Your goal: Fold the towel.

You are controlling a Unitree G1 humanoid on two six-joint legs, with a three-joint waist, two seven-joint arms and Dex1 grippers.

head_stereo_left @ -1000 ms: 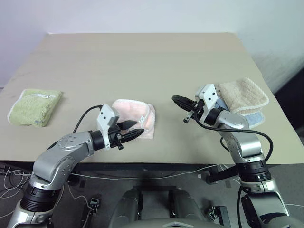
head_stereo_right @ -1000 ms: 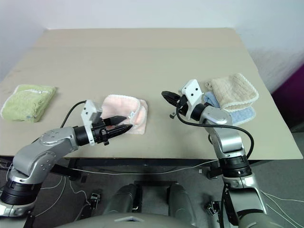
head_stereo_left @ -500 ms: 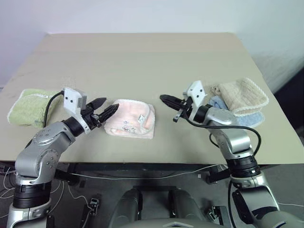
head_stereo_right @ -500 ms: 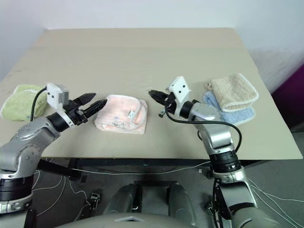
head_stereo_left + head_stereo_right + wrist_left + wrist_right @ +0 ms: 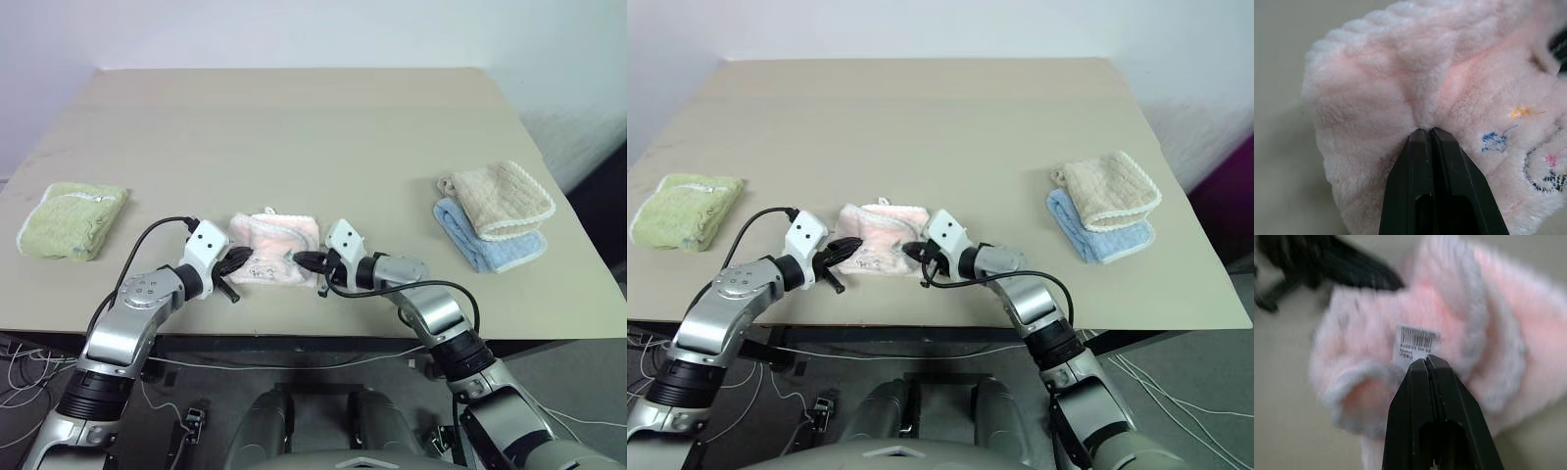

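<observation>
the crumpled pale pink fluffy cloth towel (image 5: 273,261) lies between both end effectors: left end effector (image 5: 238,260) pinched shut on its left edge, right end effector (image 5: 304,260) closed at its right edge, grip unclear.

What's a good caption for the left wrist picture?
Shut left pincer pressing its tips into the fluffy pink towel.

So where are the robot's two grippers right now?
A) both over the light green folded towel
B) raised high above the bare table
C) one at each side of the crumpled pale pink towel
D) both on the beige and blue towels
C: the left gripper and the right gripper sit at opposite sides of the crumpled pale pink towel, both shut.
</observation>
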